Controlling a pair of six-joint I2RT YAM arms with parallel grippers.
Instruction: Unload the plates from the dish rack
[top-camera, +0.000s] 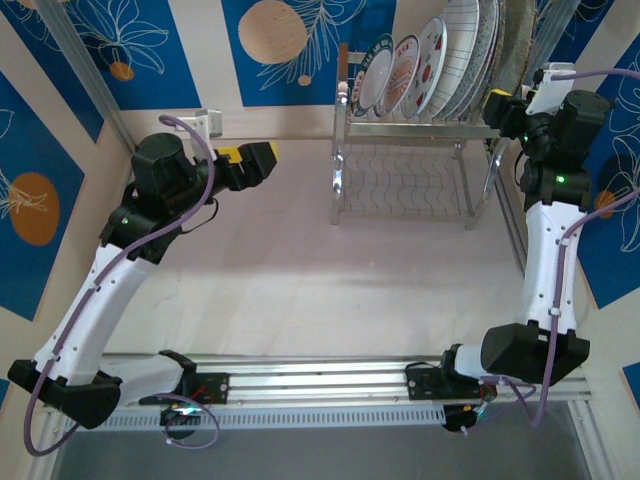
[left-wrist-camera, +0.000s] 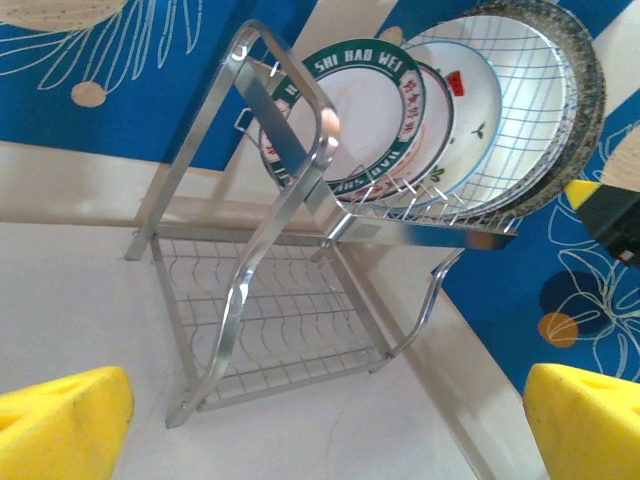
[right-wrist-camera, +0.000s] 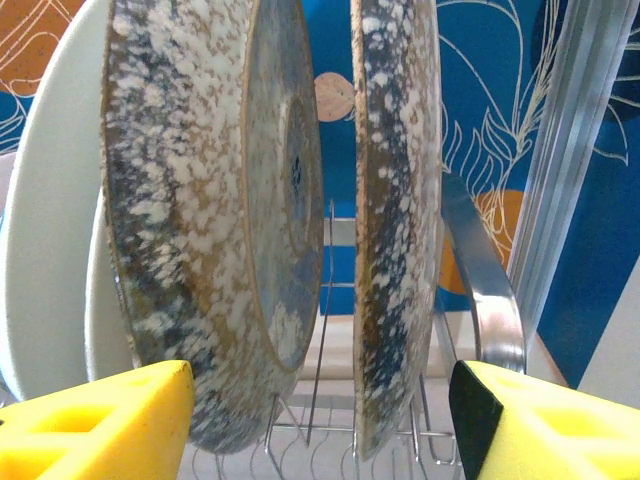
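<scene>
plates (top-camera: 432, 62) upright on edge, faces leftward

My overhead feed is evenly, fairly brightly lit; the pale pink tabletop (top-camera: 300, 250) bleaches to white near its front edge, and the shadows on it are soft. On my left wrist feed the shiny steel wire rack (left-wrist-camera: 420, 235) throws hot glints. My right wrist feed shows the speckled grey plates (right-wrist-camera: 200, 250) sharply, while the yellow foam fingertips (right-wrist-camera: 100, 420) look soft.
</scene>
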